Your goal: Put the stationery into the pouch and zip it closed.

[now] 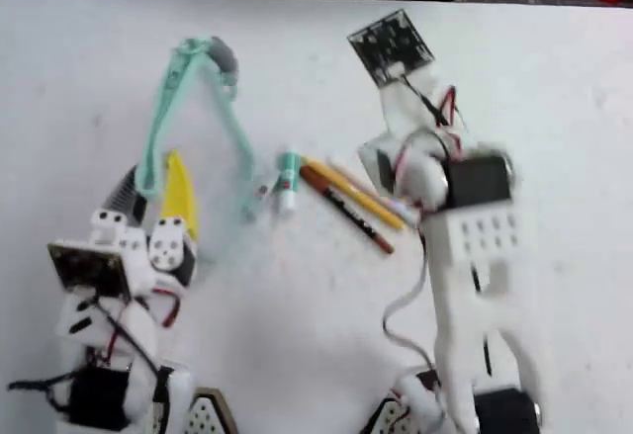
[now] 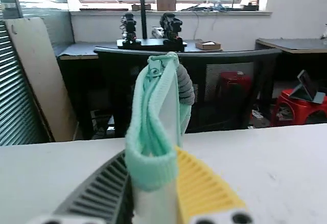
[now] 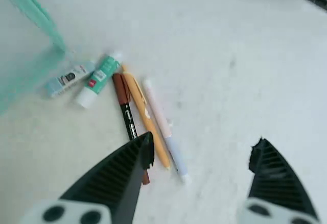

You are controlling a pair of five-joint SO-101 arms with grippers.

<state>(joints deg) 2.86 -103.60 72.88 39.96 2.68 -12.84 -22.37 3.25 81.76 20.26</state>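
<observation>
A mint-green, see-through pouch (image 1: 188, 108) stands open on the table at the left, its zip end (image 2: 162, 68) pointing away from the arm. My left gripper (image 1: 150, 189) is shut on the pouch's near edge (image 2: 150, 152), which sits between its grey and yellow fingers. Right of the pouch lie a green glue stick (image 1: 287, 182), a small white tube (image 3: 66, 78), a brown pen (image 3: 127, 117), an orange pen (image 3: 145, 119) and a pale pen (image 3: 163, 124). My right gripper (image 3: 203, 147) hangs open just above the pens' near ends, holding nothing.
The right arm (image 1: 465, 217) stretches from the front edge up over the table's middle right. White tabletop lies free to the far right and at the back. A dark chair (image 2: 225, 86) stands beyond the far edge.
</observation>
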